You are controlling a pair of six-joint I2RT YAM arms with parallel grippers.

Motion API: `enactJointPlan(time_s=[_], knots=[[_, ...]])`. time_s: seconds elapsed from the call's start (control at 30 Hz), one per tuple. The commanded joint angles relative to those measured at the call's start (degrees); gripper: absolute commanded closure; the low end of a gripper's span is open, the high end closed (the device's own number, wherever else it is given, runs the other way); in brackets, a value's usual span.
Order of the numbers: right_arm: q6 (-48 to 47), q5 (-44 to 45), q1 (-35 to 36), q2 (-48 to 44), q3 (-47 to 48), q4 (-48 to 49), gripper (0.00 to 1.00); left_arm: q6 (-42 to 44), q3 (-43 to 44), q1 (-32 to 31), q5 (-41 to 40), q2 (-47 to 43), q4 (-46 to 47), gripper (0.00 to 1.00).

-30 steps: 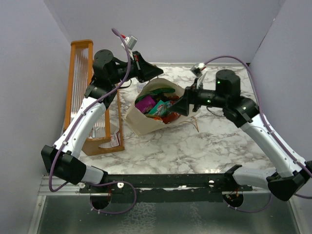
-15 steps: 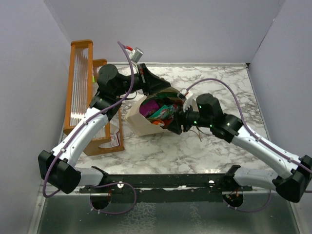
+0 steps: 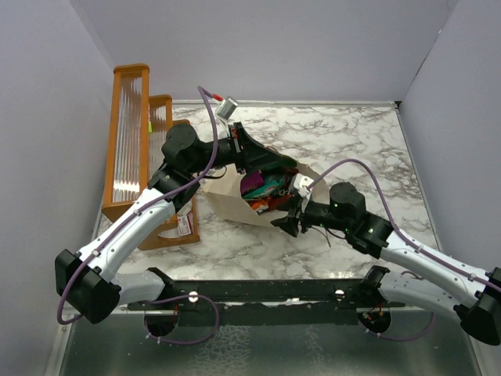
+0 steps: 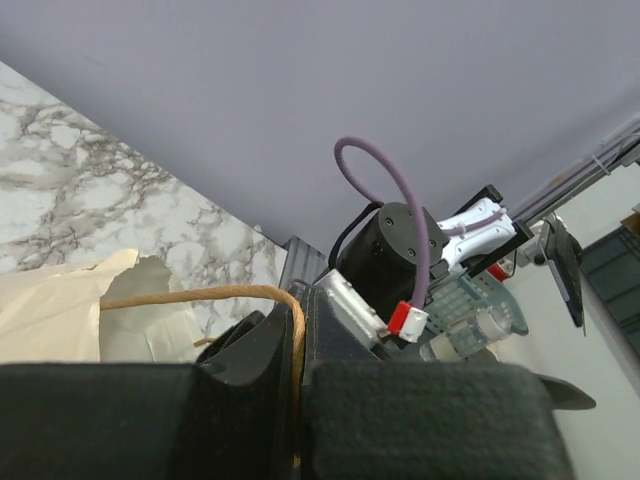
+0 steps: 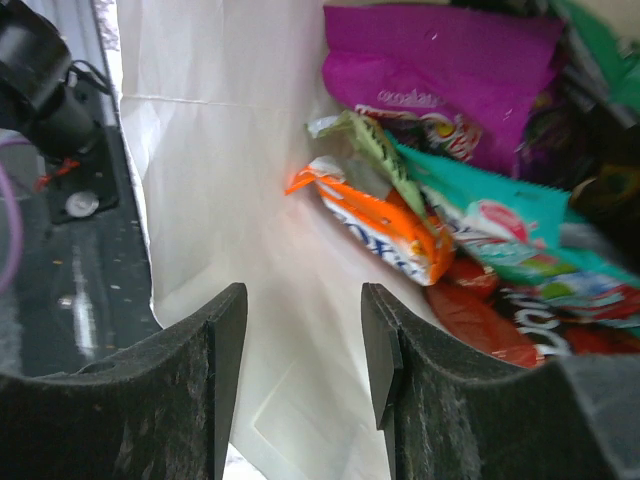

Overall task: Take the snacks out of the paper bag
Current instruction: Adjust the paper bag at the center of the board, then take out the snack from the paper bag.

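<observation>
On the table (image 3: 352, 133) the paper bag (image 3: 227, 205) leans with the left hand (image 4: 298, 350) clamped on its tan handle (image 4: 190, 294), likely holding the mouth open so the right hand (image 5: 300, 330), fingers apart at the rim, can reach the snacks (image 5: 440, 50) inside.

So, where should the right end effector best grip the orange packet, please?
Grip the orange packet by its crimped end, which juts free over the white wall of the paper bag; its other end seems tucked under the teal packet. Come straight in with the open right end effector.
</observation>
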Motion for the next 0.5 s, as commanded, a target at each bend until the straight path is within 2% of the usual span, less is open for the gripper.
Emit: enactJointPlan(time_s=[0.0,0.1,0.27,0.47], knots=[[-16.37,5.21,0.33,-3.62,-1.25,7.41,0.47,-0.2,2.99,-1.33,-2.22,-1.39,-3.14,1.0],[-30.18,3.21,0.33,-3.03,1.87,1.97,0.43,2.69,4.85,-1.4,-2.99,-1.6,-8.48,1.0],[-45.33,4.18,0.33,0.97,6.22,-1.21,0.39,4.98,5.46,-1.42,-2.81,-1.87,-11.01,1.0],[-56.17,9.52,0.32,5.66,7.35,5.85,0.41,4.91,5.3,-1.56,-3.29,-2.22,-9.84,1.0]])
